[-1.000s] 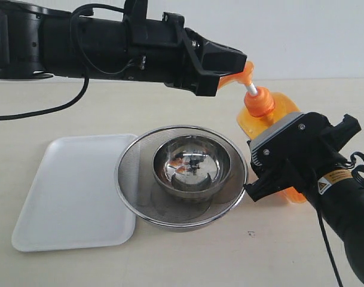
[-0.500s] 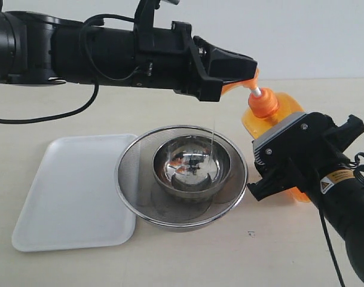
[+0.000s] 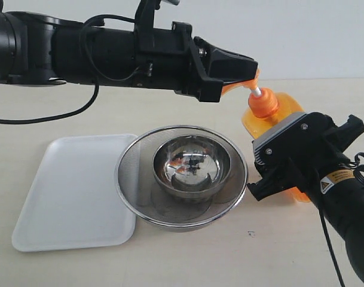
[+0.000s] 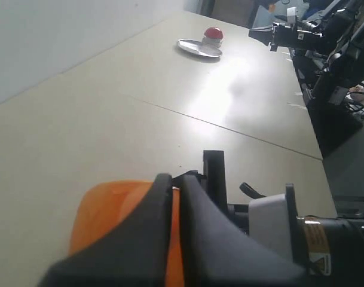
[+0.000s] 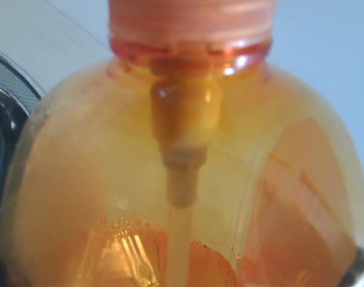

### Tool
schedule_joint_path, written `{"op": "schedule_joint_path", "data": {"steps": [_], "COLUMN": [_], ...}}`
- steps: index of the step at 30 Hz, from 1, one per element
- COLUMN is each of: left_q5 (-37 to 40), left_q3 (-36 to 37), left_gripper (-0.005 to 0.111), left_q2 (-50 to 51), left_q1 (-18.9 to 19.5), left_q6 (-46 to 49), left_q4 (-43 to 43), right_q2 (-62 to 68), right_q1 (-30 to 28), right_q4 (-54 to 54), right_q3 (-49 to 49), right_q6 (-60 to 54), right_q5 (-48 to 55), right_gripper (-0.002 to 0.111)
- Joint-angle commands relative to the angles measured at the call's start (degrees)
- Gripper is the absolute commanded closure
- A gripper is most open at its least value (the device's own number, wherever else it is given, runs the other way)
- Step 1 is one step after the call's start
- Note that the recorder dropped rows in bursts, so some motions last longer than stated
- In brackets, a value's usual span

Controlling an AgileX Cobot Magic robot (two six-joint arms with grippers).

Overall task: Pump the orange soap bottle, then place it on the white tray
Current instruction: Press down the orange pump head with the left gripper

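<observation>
The orange soap bottle (image 3: 276, 117) stands tilted to the right of the steel bowls, and its body fills the right wrist view (image 5: 187, 179). My right gripper (image 3: 278, 178) is shut on its lower body. My left gripper (image 3: 246, 69) is shut, and its closed fingertips rest on top of the orange pump head (image 3: 251, 78), whose spout points over the bowls. In the left wrist view the closed fingers (image 4: 187, 197) lie over the orange of the bottle (image 4: 110, 209). The white tray (image 3: 68, 191) lies flat and bare at the left, against the mesh bowl.
A round steel mesh bowl (image 3: 134, 200) holds a smaller shiny steel bowl (image 3: 192, 168) between tray and bottle. The left arm (image 3: 98, 51) spans above them. A black cable (image 3: 44, 110) trails at back left. A far plate with a red object (image 4: 201, 45) shows in the left wrist view.
The left gripper pushed the pump head down and slightly right, shortening the white stem. A thin stream fell into the inner bowl half a second ago and is gone now.
</observation>
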Motion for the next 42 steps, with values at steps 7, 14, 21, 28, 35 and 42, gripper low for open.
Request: {"op": "schedule_joint_path", "data": {"steps": [7, 14, 21, 28, 35, 42], "left_q5": [-4.56, -8.65, -8.75, -8.40, -6.39, -5.77], "left_q3": [1.18, 1.18, 1.18, 1.18, 1.18, 1.18], "left_gripper": [0.102, 0.102, 0.102, 0.102, 0.102, 0.102], "left_q2": [-2.17, -6.75, -8.46, -6.67, -1.77, 2.24], "left_q1": [-0.56, -0.56, -0.56, -0.56, -0.67, -0.67], "left_q6": [0.23, -0.18, -0.18, -0.47, -0.47, 0.26], "left_q4": [2.21, 2.21, 2.21, 2.21, 2.21, 2.21], "right_q2": [-0.43, -0.43, -0.43, -0.43, -0.43, -0.43], "right_q1": [0.10, 0.10, 0.10, 0.10, 0.10, 0.10], "right_q4": [-2.88, -2.80, -2.58, -2.52, -2.52, -2.63], "right_q3": [-0.15, -0.15, -0.15, -0.15, -0.15, -0.15], "right_q6": [2.05, 2.05, 2.28, 2.26, 2.37, 2.30], "right_q5": [-0.09, 0.14, 0.11, 0.21, 0.16, 0.16], "right_gripper": [0.108, 0.108, 0.108, 0.108, 0.108, 0.108]}}
